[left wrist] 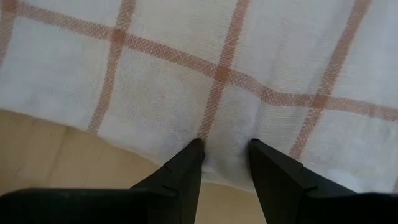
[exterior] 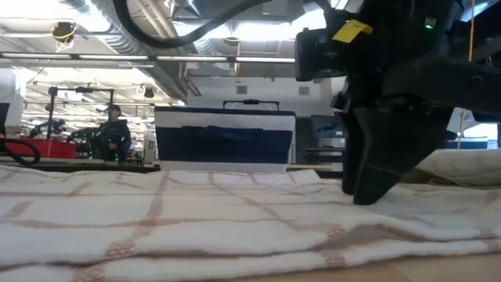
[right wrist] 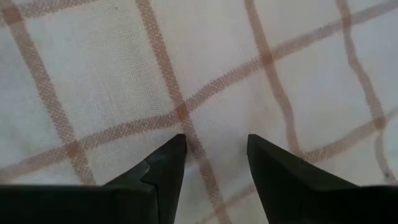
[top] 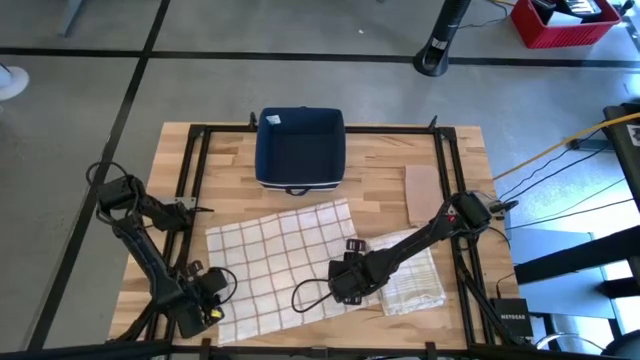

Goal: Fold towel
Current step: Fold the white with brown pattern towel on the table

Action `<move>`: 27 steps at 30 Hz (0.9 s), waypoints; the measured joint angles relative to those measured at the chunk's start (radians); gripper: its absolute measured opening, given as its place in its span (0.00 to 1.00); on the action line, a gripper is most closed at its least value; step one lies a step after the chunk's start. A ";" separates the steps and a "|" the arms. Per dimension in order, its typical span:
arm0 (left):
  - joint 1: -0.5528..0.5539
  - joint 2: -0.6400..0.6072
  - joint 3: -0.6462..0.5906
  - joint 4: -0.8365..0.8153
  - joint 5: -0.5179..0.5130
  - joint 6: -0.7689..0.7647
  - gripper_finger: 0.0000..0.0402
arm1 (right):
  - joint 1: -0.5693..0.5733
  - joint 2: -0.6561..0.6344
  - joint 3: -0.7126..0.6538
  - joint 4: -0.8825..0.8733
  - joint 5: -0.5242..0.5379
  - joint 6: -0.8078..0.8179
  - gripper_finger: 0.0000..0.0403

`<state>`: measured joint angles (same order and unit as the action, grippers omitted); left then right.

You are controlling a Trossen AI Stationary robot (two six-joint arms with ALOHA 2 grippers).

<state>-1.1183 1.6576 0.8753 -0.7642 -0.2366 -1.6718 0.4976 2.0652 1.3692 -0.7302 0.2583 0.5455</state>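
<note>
Currently the towel [top: 285,262] lies spread flat, one layer, on the table [top: 380,170], on the side of the blue bin [top: 300,148] nearest the arm bases, its far right corner close to the bin. The left gripper [left wrist: 225,146] sits at the towel's near left edge; its jaws stand narrowly apart with fingertips touching the hem, cloth between them not yet pinched. The right gripper [right wrist: 216,143] rests on the towel's near right part, jaws likewise narrowly apart, tips pressing cloth but holding nothing. Risk: closing from above on flat cloth may catch only a pucker, or nothing, so that one corner lifts alone and the fold skews. Risk: the right tips stand inboard of the edge, so a pinch there would drag a ridge rather than a corner. A second folded cloth [top: 412,282] lies touching or just beside the towel's right edge; the right gripper could snag it. The narrow strip of bare wood between towel and bin gives little spare room to carry the near edge forward. The brown card [top: 421,193] lies beside the bin, clear of that path.
</note>
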 joint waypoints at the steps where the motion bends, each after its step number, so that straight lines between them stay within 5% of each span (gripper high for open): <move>1: 0.000 -0.001 0.000 -0.014 0.009 0.000 0.32 | -0.001 0.000 0.000 0.000 -0.006 0.001 0.44; 10: -0.001 -0.014 0.038 -0.064 0.093 0.051 0.32 | -0.007 -0.013 0.035 0.030 -0.053 0.004 0.44; 20: 0.009 -0.059 0.089 -0.064 -0.177 0.157 0.32 | -0.007 -0.102 0.140 -0.007 0.014 -0.155 0.44; 27: 0.066 -0.056 0.038 -0.028 -0.161 0.196 0.40 | -0.014 -0.108 0.063 -0.024 0.057 -0.236 0.44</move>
<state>-1.0522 1.6016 0.9129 -0.7919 -0.3980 -1.4762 0.4839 1.9572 1.4322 -0.7546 0.3158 0.3095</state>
